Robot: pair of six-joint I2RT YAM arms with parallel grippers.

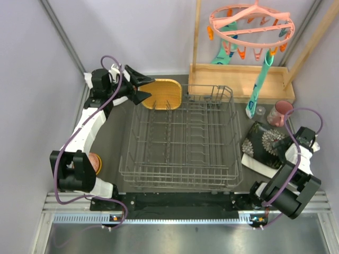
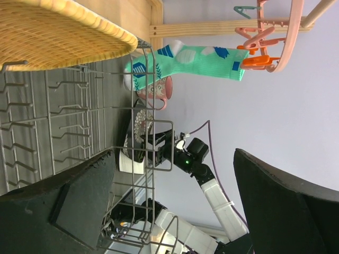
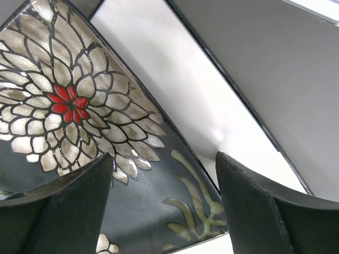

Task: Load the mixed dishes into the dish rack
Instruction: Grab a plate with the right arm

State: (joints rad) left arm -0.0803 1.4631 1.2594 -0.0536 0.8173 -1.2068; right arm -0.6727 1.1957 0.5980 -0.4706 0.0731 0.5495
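The dish rack [image 1: 177, 177] is sitting mid-table, yellow plate [image 1: 161, 94] lying at its far-left corner, black floral plate [image 1: 263, 138] to its right.

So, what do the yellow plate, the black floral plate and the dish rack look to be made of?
Yellow plate: probably wood or bamboo, matte; a fine woven texture shows in the left wrist view. Black floral plate: likely glazed ceramic, glossy, with printed petals catching light. Dish rack: grey metal wire, possibly coated.
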